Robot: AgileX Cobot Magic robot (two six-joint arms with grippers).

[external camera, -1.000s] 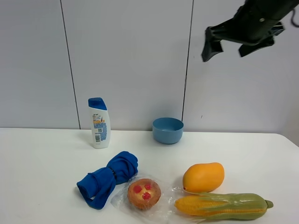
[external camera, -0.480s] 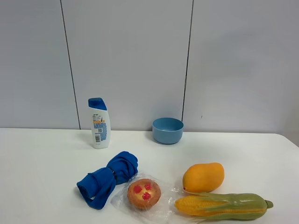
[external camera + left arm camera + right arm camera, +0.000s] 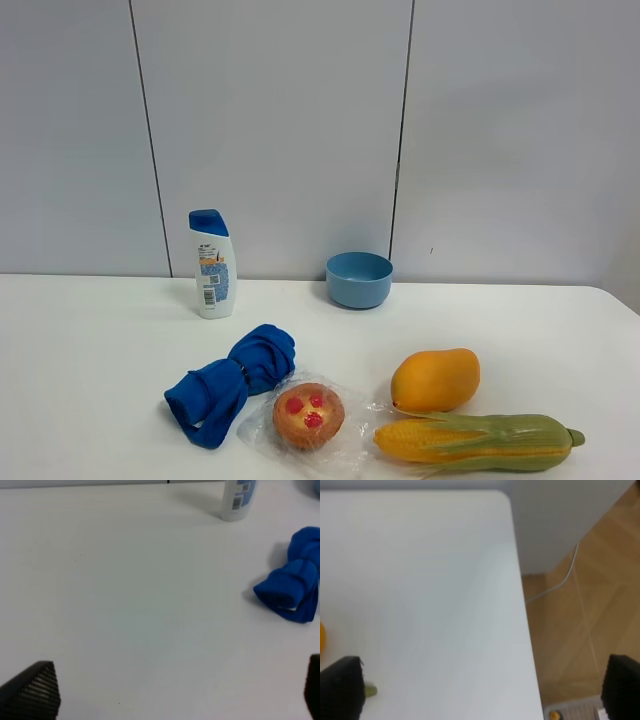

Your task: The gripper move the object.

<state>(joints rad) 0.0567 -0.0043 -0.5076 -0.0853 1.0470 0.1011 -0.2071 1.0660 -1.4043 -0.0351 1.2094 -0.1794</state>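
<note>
The muffin (image 3: 309, 415), orange-brown with red spots and wrapped in crinkly clear plastic, lies on the white table (image 3: 90, 330) near the front, between the blue cloth and the corn cob. Neither gripper shows in the exterior view. In the left wrist view the left gripper (image 3: 172, 692) is open and empty above bare table, its fingertips (image 3: 32, 690) wide apart; the muffin is out of that view. In the right wrist view the right gripper (image 3: 480, 687) is open and empty, high over the table's right edge; the muffin is out of view there too.
A rolled blue cloth (image 3: 230, 385) lies left of the muffin and also shows in the left wrist view (image 3: 292, 587). A mango (image 3: 435, 380) and a corn cob (image 3: 475, 441) lie to its right. A shampoo bottle (image 3: 212, 263) and a blue bowl (image 3: 359, 279) stand by the wall. Wooden floor (image 3: 580, 610) lies beyond the table edge.
The right arm, seen at the top right of the exterior view one second ago, has moved out of that view. The objects on the table have not moved.
</note>
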